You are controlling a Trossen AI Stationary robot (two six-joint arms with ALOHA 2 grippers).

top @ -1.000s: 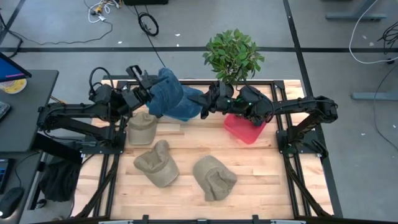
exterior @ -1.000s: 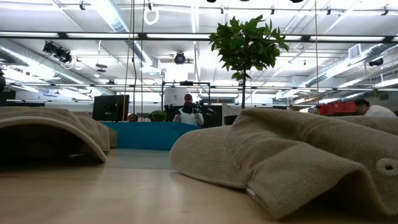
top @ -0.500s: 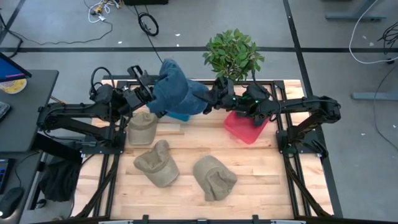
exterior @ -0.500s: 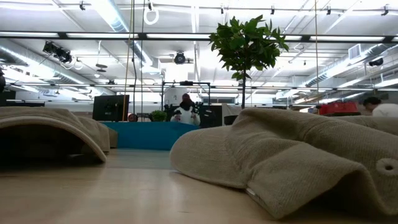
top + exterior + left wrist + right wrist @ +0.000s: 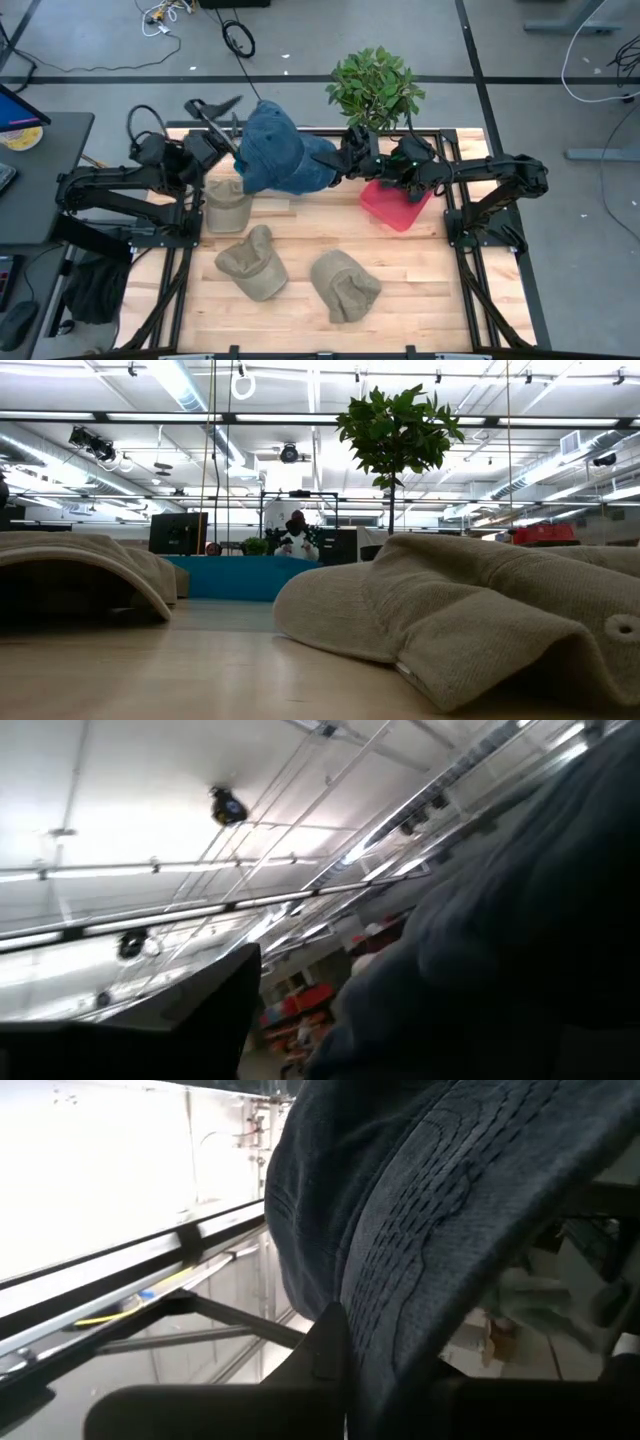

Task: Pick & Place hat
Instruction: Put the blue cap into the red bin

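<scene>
Currently the blue denim hat [image 5: 275, 158] is held above the table's far edge, clamped by its brim in the closed right gripper [image 5: 338, 168]. The left gripper [image 5: 215, 112] is seen spread wide open, just beside the hat's crown and clear of it, near the far-left corner. Three tan hats are left on the wooden table [image 5: 420, 280]: one [image 5: 227, 205] by the left edge, two [image 5: 252, 262] [image 5: 345, 285] toward the near edge. A red bin [image 5: 397, 208] and a potted plant [image 5: 375, 88] are placed at the far right.
</scene>
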